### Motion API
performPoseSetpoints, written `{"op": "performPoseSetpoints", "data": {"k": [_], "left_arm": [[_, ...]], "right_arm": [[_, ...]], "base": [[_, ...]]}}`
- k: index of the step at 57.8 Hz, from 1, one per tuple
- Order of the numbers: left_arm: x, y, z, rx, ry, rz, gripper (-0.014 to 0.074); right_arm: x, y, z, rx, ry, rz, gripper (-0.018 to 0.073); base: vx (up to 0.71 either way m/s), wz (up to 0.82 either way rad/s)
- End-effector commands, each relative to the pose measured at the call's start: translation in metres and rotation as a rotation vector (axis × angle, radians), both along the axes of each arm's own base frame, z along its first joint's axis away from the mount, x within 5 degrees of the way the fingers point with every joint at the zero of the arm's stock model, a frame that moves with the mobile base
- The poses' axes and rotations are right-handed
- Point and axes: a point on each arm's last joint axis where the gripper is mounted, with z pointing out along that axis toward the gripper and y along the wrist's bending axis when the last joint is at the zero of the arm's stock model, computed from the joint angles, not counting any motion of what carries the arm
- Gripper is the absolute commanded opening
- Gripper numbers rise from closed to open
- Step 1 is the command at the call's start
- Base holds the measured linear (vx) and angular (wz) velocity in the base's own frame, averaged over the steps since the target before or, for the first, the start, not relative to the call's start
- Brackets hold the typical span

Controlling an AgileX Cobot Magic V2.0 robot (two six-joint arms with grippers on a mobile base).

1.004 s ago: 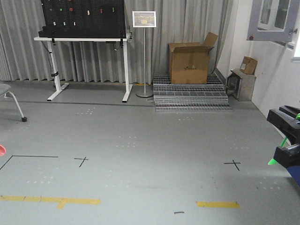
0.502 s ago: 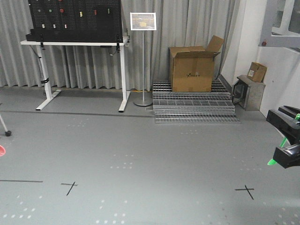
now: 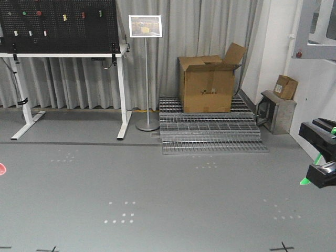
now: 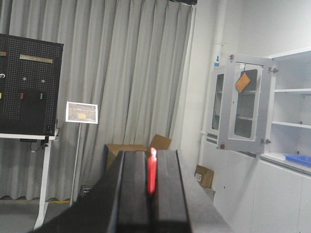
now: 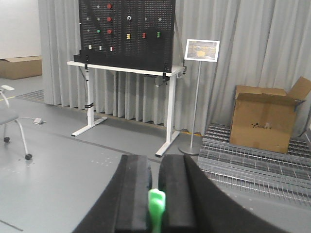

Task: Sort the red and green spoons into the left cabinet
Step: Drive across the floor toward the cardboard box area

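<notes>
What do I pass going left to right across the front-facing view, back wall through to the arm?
Black pegboard on the white table → sign stand → open cardboard box → small cardboard box → right gripper shut on the green spoon.

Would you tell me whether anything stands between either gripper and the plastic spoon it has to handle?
Nothing visible does. The slim red plastic spoon is clamped between the jaws of the left gripper, and the bright green plastic spoon is clamped in the right gripper.
</notes>
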Motion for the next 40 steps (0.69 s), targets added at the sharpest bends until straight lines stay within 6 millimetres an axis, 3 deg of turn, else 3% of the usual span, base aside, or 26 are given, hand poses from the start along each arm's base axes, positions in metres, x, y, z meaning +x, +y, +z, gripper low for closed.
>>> {"op": "performPoseSetpoints", "data": {"k": [1, 40], "left_arm": [[-0.0054, -0.0013, 0.0166, -0.032, -0.092, -0.029, -0.0006], [-0.0054, -0.0013, 0.0166, -0.032, -0.092, -0.029, -0.0006]], "right_arm": [[-0.005, 0.001, 0.0162, 0.025, -0.063, 0.017, -0.0009], [-0.005, 0.0011, 0.0162, 0.026, -0.063, 0.018, -0.0009]], "base": [[0.58, -0.03], [0.58, 0.02]]}}
